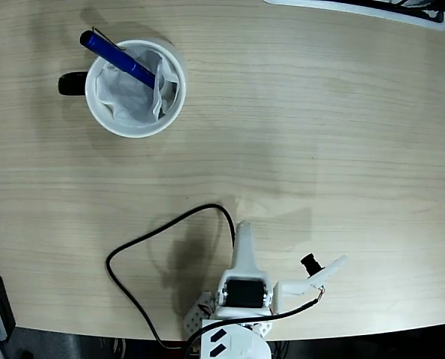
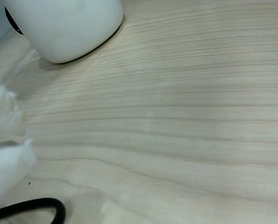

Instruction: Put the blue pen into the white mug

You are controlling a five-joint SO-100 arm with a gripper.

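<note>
While the gripper is held low near the table's front edge, its opening cannot be told; nothing is seen gripped. Well ahead and left of it, the blue pen is seen leaning inside the white mug, tip over the rim. A black cable is looped just left.

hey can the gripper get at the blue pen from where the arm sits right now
Probably yes. The blue pen stands tilted in the white mug, its upper end sticking out over the rim. Bare table lies between it and the gripper; only reach is uncertain.
</note>
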